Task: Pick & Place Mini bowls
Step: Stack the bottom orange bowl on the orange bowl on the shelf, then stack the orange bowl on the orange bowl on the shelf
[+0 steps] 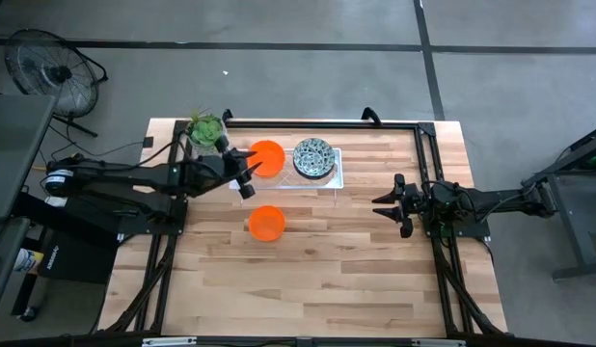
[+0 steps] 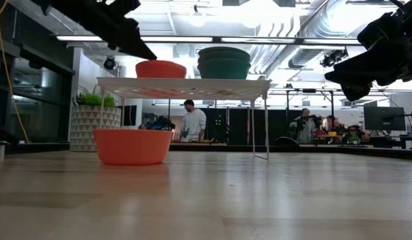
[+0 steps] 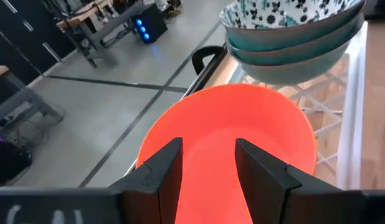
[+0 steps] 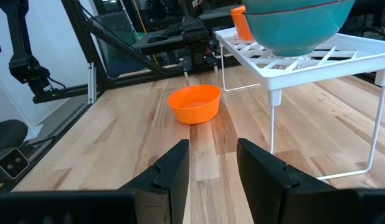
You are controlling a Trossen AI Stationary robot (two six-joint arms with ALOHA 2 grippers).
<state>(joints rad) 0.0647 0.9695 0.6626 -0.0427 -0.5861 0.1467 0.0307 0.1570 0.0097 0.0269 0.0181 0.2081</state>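
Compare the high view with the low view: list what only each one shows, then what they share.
Only the high view: the floor fan, the dark pattern inside the top patterned bowl, and both arms along their length.

Only the low view: people at benches in the room behind, and the patterned bowls as a stack.

Both: the white rack, the orange bowl on it, the orange bowl on the table, and the potted plant.

Counts, placed relative to the white lattice wire rack [image 1: 322, 179]. Plain bright orange round bowls: two visible, one on the rack [image 1: 267, 157], one on the wooden table in front of it [image 1: 266, 223]. White bowls with dense dark blue-green pattern: three, stacked on the rack [image 3: 291, 32]. White-potted green plants: one, beside the rack [image 1: 205, 129]. Racks: one.
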